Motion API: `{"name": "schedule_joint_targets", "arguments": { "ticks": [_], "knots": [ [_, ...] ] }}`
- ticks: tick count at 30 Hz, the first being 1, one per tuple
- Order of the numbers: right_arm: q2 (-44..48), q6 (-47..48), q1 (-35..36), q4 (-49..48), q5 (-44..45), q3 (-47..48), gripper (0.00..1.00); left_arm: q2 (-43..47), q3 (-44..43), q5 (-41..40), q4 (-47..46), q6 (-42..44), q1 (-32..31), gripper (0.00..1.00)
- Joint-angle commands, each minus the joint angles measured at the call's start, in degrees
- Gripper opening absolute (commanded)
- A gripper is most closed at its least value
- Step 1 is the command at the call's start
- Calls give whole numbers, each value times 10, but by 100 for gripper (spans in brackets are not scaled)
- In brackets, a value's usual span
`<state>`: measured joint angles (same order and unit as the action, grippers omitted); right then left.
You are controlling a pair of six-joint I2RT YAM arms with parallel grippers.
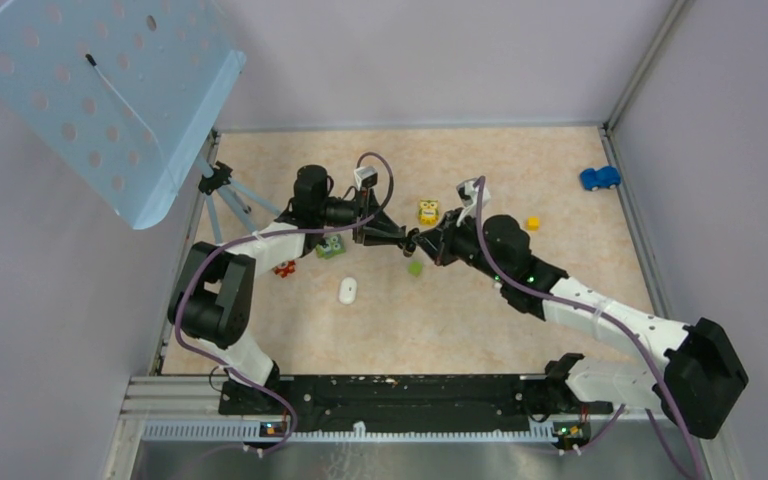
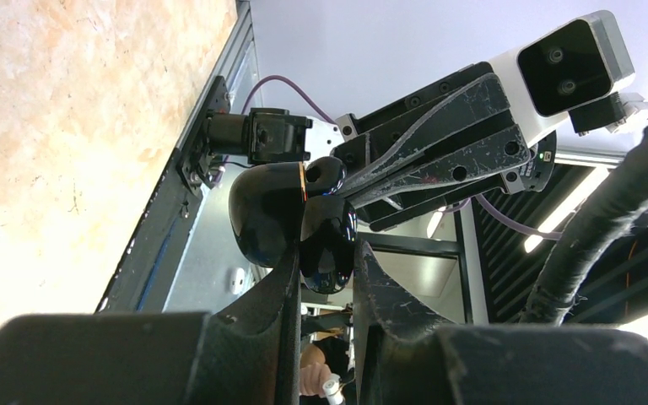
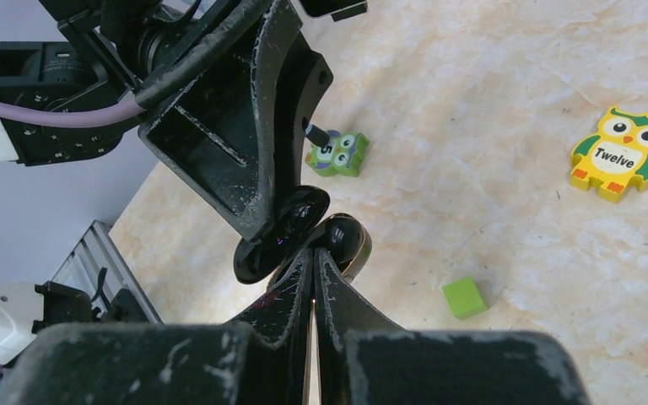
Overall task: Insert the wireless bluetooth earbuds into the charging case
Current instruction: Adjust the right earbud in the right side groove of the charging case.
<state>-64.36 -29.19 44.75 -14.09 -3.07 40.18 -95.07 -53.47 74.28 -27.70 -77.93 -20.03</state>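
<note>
Our left gripper [image 2: 325,257] is gripping the glossy black charging case [image 2: 261,211] in narrow jaws, holding it up above the middle of the beige marbled table [image 1: 520,330]. Our right gripper [image 3: 314,253] is touching the case with fully closed tips. We cannot make out the earbuds. Pale lilac walls are enclosing the table, where a green cube [image 3: 462,297] and a yellow owl [image 3: 624,153] are lying

"Twelve" is printed on the yellow owl piece [image 3: 625,153], lying up and right of the right gripper [image 3: 314,253]. A digit like "5" is seen on the green owl piece [image 3: 337,153] just beyond the gripper, partly covered.
</note>
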Motion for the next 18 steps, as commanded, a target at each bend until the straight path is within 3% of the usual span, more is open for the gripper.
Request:
{"name": "schedule_joint_targets", "arguments": {
  "ticks": [1,3,7,9,12,18],
  "knots": [
    [33,4,6,-28,12,8,0,28,-15,-2,-7,14,1,0],
    [52,14,5,-19,36,10,3,30,-17,-3,5,26,2,0],
    [51,80,4,48,75,51,24,33,-28,-7,51,69,2,0],
    [42,117,-3,75,49,72,37,37,-32,-7,55,81,2,0],
    [-3,181,-44,148,-95,132,44,36,-40,8,61,100,2,0],
    [-30,261,-60,215,-167,173,46,13,-81,42,184,200,5,0]
  ]
}}
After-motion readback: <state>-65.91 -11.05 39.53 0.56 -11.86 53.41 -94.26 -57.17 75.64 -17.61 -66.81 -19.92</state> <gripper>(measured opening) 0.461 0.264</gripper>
